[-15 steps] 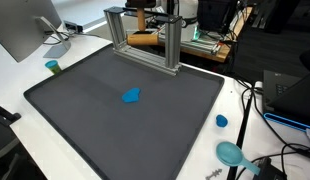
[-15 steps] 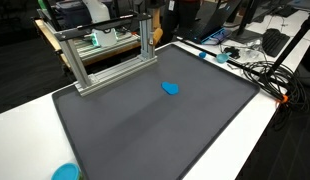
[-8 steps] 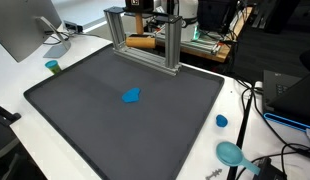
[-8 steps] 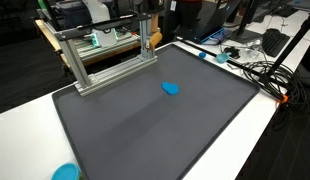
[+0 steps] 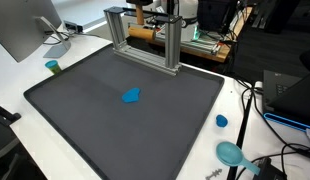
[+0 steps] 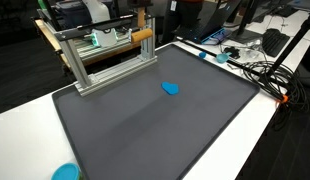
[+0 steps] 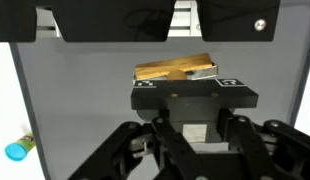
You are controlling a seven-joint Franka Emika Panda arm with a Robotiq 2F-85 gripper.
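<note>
While fingers [image 7: 155,97] clamp the block's black holder, only exterior views show the blue scrap [image 5: 131,96].

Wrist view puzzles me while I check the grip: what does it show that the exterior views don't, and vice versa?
Only the wrist view shows the gripper up close, shut on the black holder of the wooden block. Only the exterior views show the blue object lying on the grey mat. Both share the wooden block and the grey mat.
</note>
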